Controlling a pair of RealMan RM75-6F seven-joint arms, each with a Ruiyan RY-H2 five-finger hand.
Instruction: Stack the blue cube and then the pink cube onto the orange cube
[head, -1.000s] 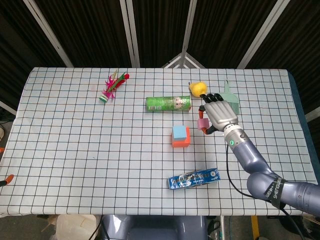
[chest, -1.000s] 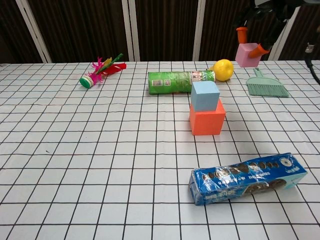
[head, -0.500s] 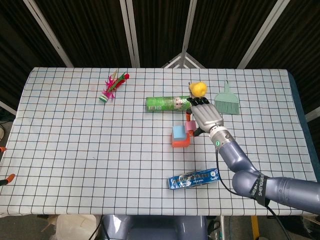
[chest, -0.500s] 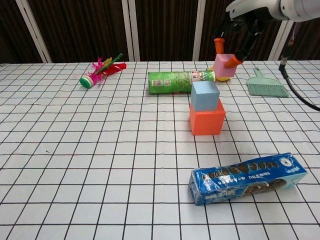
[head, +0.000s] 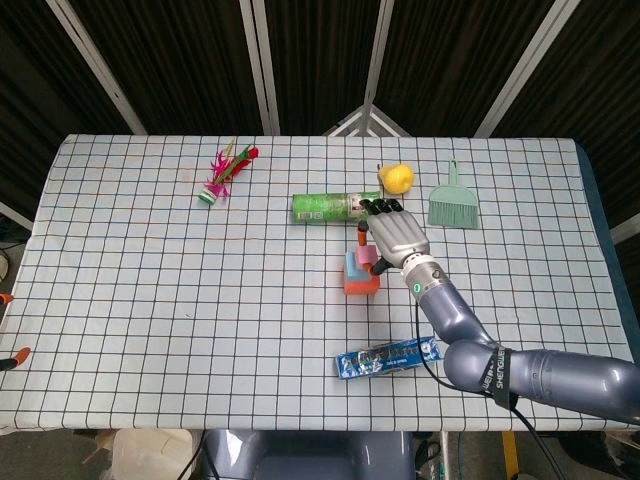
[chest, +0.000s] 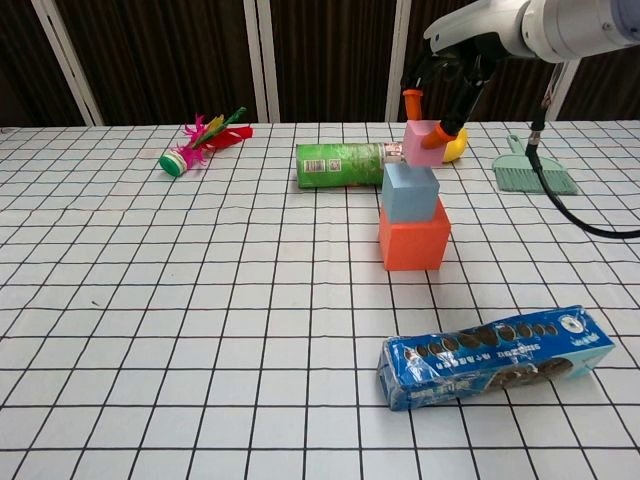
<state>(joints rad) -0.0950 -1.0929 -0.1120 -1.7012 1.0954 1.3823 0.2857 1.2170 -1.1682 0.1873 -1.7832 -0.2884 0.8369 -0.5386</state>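
Right of centre on the checked table (head: 150, 300), my right hand (head: 397, 236) hangs above the stack, its fingers (chest: 432, 142) pinched on the pink cube (chest: 420, 143). In the chest view the pink cube sits in the air just over the blue cube (chest: 410, 192), near its far right corner; I cannot tell whether the two touch. The blue cube rests squarely on the orange cube (chest: 414, 245), which stands on the cloth. In the head view most of the pink cube shows between my fingers, at the left of my palm, with the blue cube (head: 358, 279) and the orange cube (head: 361, 287) peeking out below it.

Just behind the stack, toward the top of the frame, a green can (head: 332, 207) lies on its side, and a yellow lemon-like fruit (head: 397, 177) sits at its right end. Further right lies a green dustpan brush (head: 452, 205). At the upper left of the table is a shuttlecock (head: 222, 172) with pink and green feathers. Low in the frame, right of centre, a blue biscuit pack (chest: 495, 356) lies flat, well apart from the stack. My forearm (head: 455, 325) runs down from the hand to the lower right. My left hand shows only by its fingertips, at the left edge of the head view.
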